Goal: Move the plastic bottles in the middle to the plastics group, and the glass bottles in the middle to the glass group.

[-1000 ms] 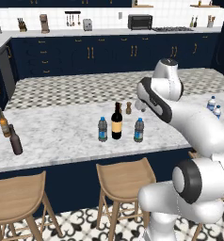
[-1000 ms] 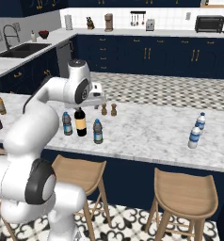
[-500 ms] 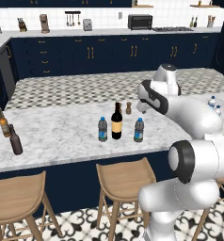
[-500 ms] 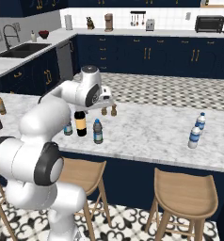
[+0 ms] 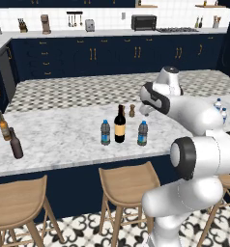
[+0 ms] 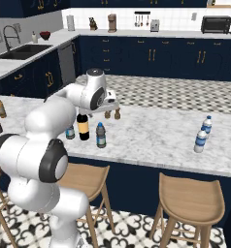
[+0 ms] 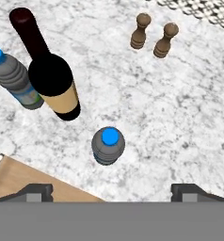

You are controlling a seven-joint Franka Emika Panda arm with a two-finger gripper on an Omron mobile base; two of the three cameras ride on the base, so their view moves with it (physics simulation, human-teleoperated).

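Marble worktop [image 5: 64, 140] has the wine bottle [image 5: 119, 124] standing mid-counter between two grey-tinted water bottles [image 5: 105, 132], all upright. Gripper [image 7: 111, 190] is spread wide, holding nothing, hovering above the right one [image 7: 108, 145]. Two wooden shakers [image 7: 141, 31] sit nearby.

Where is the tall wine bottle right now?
The wine bottle stands mid-counter between two grey water bottles, with two small wooden shakers just behind it.
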